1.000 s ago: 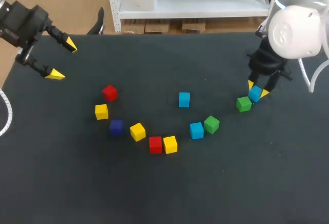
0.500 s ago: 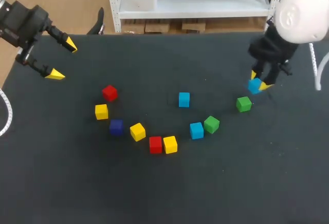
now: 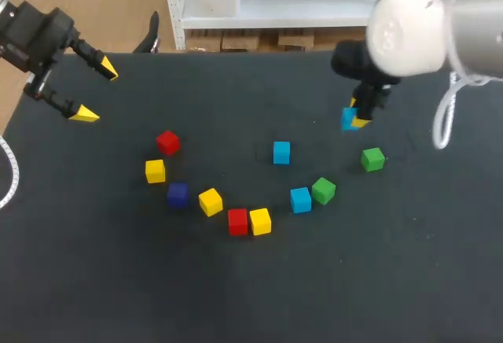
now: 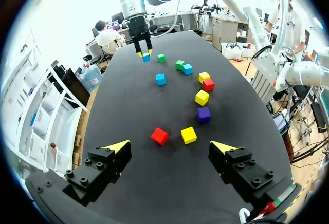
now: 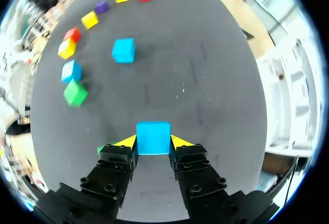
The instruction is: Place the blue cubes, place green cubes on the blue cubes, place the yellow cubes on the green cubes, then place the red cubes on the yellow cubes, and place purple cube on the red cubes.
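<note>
The cubes are small, plain, matte blocks of one colour each, eleven in all: three light blue, two green, three yellow, two red and one dark purple. Directions below are read in the head view, 12 o'clock toward the far edge of the dark worktop [image 3: 236,304]. The right pincer [image 3: 355,119] grips the held blue cube [image 3: 348,119] by two opposite faces, at about 2 o'clock on the worktop; the cube is clear of the surface. The second blue cube [image 3: 281,152] lies alone at 8 o'clock from the held one. The lone green cube [image 3: 372,159] sits at 5 o'clock from the held one, near it but apart. The third blue cube [image 3: 300,199] has the other green cube [image 3: 323,190] just beside it at 2 o'clock. The rest curve away to the left. The front red cube [image 3: 237,221] has the front yellow cube [image 3: 260,220] against it at 3 o'clock, and the turned yellow cube [image 3: 210,201] lies at its 10 o'clock. The purple cube [image 3: 178,194] is at 9 o'clock from that one. The left yellow cube [image 3: 156,171] is at 11 o'clock from the purple, and the back red cube [image 3: 167,141] is at that yellow's 1 o'clock. The left pincer [image 3: 94,90] hangs at the worktop's 10 o'clock corner, its fingers spread wide, well apart from every cube.
</note>
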Robot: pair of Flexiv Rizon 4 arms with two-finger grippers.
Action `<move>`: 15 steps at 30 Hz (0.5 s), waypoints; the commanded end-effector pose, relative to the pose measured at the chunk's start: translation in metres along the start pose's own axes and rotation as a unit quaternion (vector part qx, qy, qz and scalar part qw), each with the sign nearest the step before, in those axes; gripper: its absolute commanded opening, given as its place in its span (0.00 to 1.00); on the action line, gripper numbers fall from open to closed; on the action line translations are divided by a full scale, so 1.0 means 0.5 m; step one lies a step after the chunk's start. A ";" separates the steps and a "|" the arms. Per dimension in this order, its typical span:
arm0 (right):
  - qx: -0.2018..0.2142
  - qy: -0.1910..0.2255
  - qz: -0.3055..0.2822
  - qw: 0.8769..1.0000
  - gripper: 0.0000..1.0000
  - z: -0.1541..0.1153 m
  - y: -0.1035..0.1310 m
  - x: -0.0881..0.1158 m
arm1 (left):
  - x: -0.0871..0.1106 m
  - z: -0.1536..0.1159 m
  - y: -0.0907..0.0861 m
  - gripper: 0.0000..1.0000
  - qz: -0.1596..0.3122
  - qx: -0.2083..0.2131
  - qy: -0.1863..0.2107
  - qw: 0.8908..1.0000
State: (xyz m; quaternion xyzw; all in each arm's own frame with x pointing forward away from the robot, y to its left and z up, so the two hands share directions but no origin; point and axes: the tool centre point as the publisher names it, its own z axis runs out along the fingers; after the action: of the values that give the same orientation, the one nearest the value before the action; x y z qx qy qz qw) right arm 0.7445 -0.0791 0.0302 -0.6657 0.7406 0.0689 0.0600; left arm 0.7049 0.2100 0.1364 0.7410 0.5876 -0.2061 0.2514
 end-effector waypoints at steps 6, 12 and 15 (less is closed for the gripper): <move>0.021 0.019 0.088 0.996 0.00 0.039 0.049 -0.068 | 0.001 0.000 -0.002 1.00 0.001 -0.001 0.000 1.000; 0.023 0.017 0.095 0.995 0.00 0.041 0.063 -0.092 | 0.001 0.000 -0.002 1.00 0.001 -0.001 0.000 1.000; 0.022 0.008 0.095 0.995 0.00 0.042 0.070 -0.099 | 0.001 0.000 -0.002 1.00 0.001 -0.001 0.000 1.000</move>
State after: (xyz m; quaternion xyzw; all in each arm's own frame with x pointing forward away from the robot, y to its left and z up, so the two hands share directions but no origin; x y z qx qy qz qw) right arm 0.7202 -0.0233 0.0187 -0.5904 0.8035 0.0526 0.0551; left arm 0.7049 0.2100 0.1364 0.7410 0.5876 -0.2061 0.2514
